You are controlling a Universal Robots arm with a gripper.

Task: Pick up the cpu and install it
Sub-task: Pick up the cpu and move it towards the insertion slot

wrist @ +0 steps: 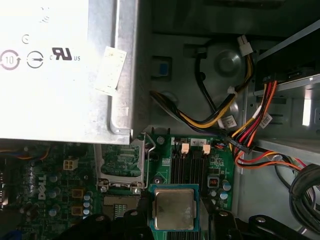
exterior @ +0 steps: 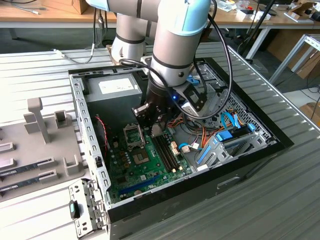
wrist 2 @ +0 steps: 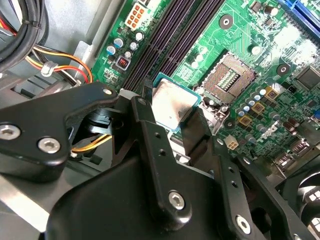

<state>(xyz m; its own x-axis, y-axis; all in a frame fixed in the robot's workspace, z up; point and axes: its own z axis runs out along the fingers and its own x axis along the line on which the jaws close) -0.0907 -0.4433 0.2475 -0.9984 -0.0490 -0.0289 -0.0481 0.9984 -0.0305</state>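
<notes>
The tool [exterior: 151, 124] is pinching the cpu [wrist 2: 172, 106] by two opposite edges, its black fingers [wrist 2: 145, 120] pressing against the chip's green rim. It is hanging inside the open computer case [exterior: 250, 150], which is sitting on the ribbed worktop [exterior: 40, 70]. The chip is lying flat with its silver top showing in both wrist views, held above the green motherboard [exterior: 145, 165] over the memory slots [wrist: 187, 167], beside the open socket [wrist: 120, 159] and apart from it
</notes>
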